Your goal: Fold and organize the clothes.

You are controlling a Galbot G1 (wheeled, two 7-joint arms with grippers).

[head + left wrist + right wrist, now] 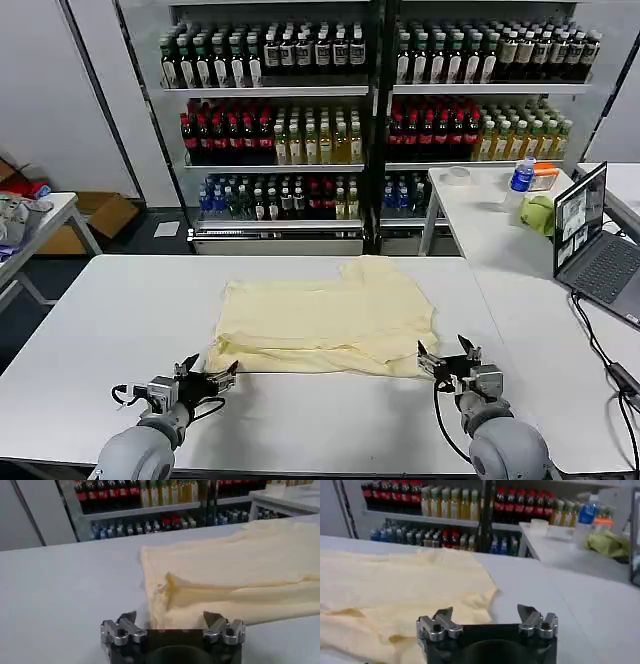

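While the T-shirt (325, 315) lay partly folded on the table (100, 320), we held our left gripper (208, 379) and right gripper (445, 361) released at its near corners; pinching only one thin layer risked undoing the fold.

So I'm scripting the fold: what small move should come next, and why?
Probably ease both open grippers, left and right, forward onto the T-shirt's near corners. Each hovers over the table just short of the hem, holding nothing.
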